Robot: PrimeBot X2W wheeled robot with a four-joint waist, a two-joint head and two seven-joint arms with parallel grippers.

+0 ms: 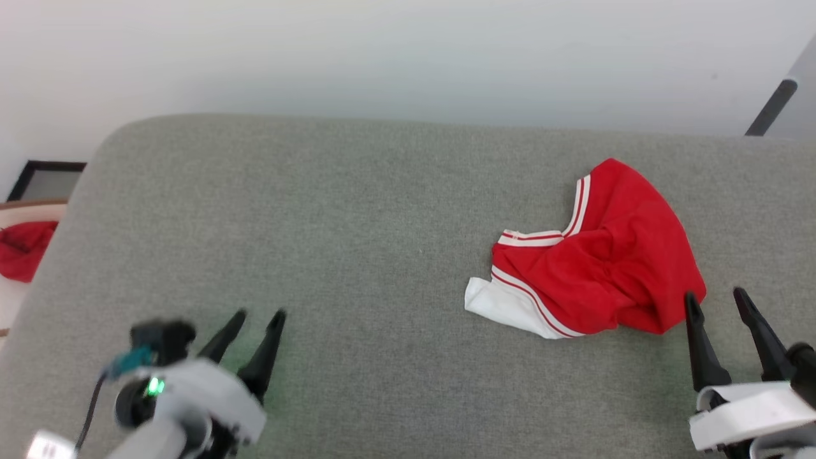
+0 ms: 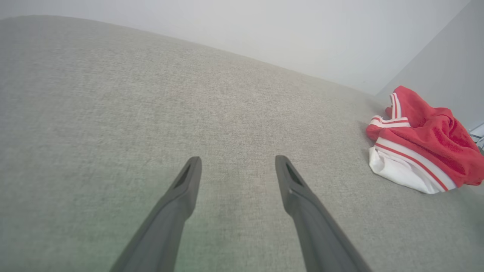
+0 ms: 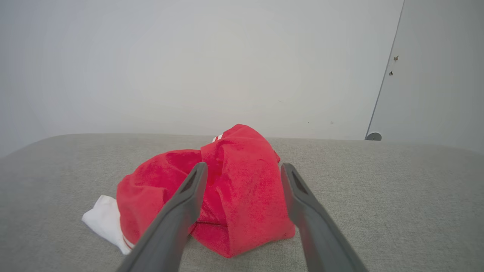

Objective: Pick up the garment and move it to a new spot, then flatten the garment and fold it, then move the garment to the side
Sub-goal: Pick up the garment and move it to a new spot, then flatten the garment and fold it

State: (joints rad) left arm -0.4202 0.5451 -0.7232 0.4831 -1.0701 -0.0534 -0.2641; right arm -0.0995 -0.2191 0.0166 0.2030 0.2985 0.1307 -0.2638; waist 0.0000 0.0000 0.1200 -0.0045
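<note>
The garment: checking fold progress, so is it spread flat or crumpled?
Crumpled. The garment lies heaped on the grey surface, red folds mounded up, one white panel sticking out.

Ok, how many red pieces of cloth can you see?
2. The crumpled striped jersey lies at the right of the grey cushion, by the right gripper. A smaller plain red cloth sits beyond the cushion's left edge, partly cut off; more may be hidden.
</note>
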